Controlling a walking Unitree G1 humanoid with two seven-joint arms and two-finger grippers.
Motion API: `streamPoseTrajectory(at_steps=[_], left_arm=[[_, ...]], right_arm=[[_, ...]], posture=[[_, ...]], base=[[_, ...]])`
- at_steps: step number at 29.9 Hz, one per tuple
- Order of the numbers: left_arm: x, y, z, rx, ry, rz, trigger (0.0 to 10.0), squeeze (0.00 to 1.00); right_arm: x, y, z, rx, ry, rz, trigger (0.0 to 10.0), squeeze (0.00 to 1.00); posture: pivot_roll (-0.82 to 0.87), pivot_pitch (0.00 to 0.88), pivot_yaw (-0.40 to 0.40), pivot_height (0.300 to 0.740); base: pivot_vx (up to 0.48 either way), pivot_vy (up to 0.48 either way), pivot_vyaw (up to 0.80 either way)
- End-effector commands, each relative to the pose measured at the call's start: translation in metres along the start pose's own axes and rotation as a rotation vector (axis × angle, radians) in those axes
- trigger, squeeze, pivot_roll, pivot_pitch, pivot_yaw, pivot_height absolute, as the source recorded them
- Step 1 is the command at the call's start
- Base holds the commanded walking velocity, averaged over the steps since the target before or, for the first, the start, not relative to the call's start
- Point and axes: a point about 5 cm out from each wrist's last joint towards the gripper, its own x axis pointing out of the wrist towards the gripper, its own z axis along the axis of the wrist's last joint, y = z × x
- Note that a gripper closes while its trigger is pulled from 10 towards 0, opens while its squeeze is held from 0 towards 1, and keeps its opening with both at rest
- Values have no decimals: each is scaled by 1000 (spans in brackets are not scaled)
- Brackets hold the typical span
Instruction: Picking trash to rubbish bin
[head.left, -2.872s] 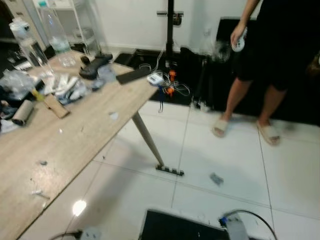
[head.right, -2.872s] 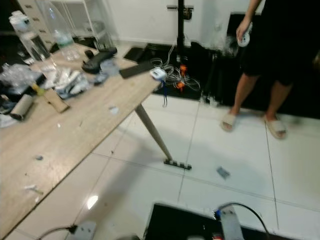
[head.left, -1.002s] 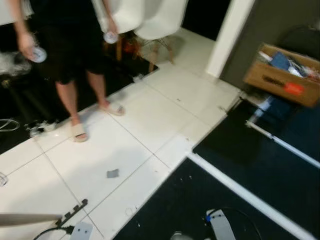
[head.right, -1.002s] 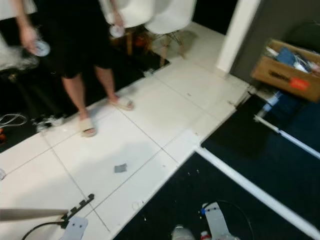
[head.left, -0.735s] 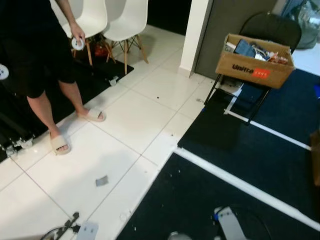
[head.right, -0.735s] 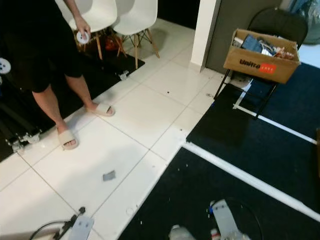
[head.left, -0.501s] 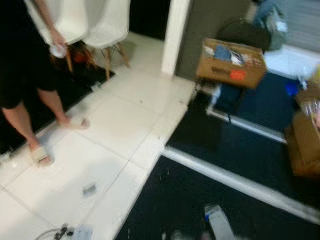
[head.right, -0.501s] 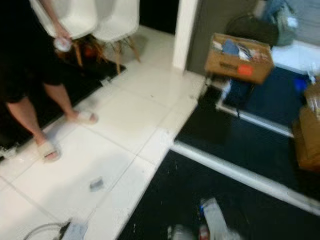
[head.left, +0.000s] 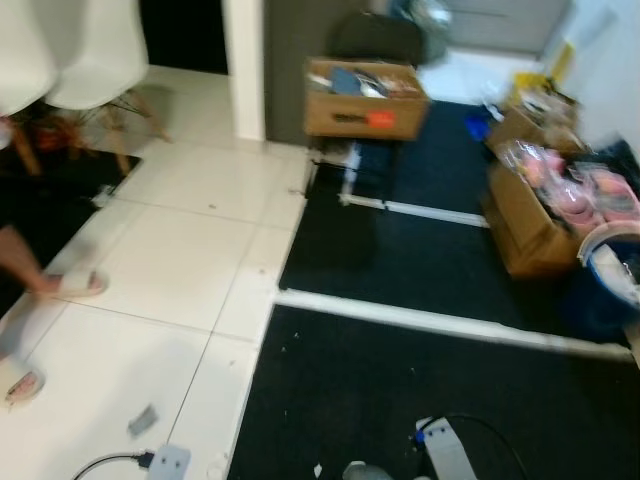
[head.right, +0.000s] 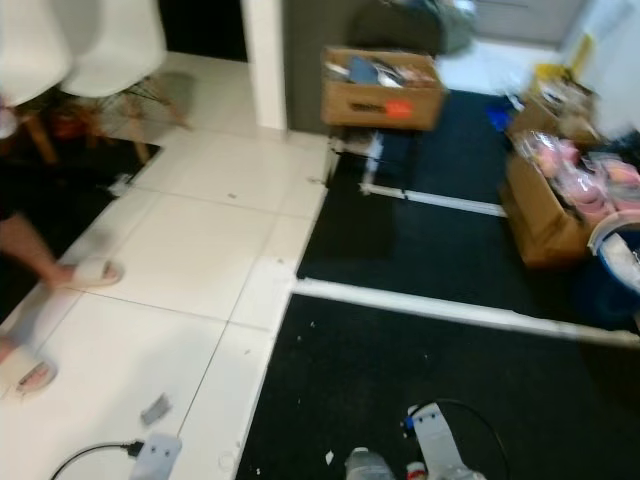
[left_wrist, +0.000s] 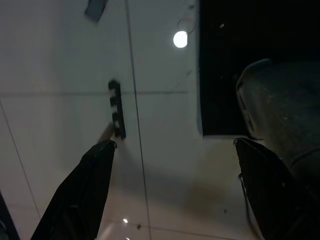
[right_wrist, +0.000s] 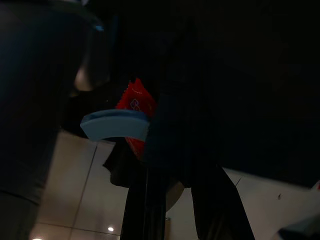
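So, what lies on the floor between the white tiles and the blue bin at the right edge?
Dark carpet crossed by a white strip separates the white tiles from the blue bin, as the left eye view shows.

- I see white floor tiles beside black carpet.
- Brown cardboard box carries a red label.
- Blue bin, white rim.
- My right tool grips red-and-pale-blue trash.

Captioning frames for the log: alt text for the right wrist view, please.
Very dark view: the right gripper is shut on trash, a red wrapper with a pale blue scrap. Pale floor tiles show beyond.
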Motion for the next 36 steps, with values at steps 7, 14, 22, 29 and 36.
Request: streamPoseTrajectory(at_steps=[7, 14, 22, 29, 36], left_arm=[[-1, -17, -6, 18, 20, -62, 10000, 0], [-1, -17, -6, 21, 22, -64, 10000, 0], [-1, -18, -7, 25, 27, -66, 10000, 0], [-1, -18, -8, 25, 29, -66, 10000, 0], [-1, -18, -7, 24, 29, -66, 10000, 0]], right_arm=[[0, 0, 2, 8, -6, -5, 10000, 0], [0, 1, 1, 7, -7, -4, 10000, 0], [0, 1, 1, 2, -2, -2, 10000, 0], [0, 4, -1, 0, 2, 10, 10000, 0], [0, 1, -1, 10, -4, -1, 10000, 0]], posture=[[34, 30, -7, 740], [30, 33, -4, 740], [30, 37, -2, 740], [32, 38, 1, 740], [33, 37, -2, 740]], base=[[0, 0, -93], [0, 0, 0], [0, 0, 0], [0, 0, -338], [0, 0, -338]])
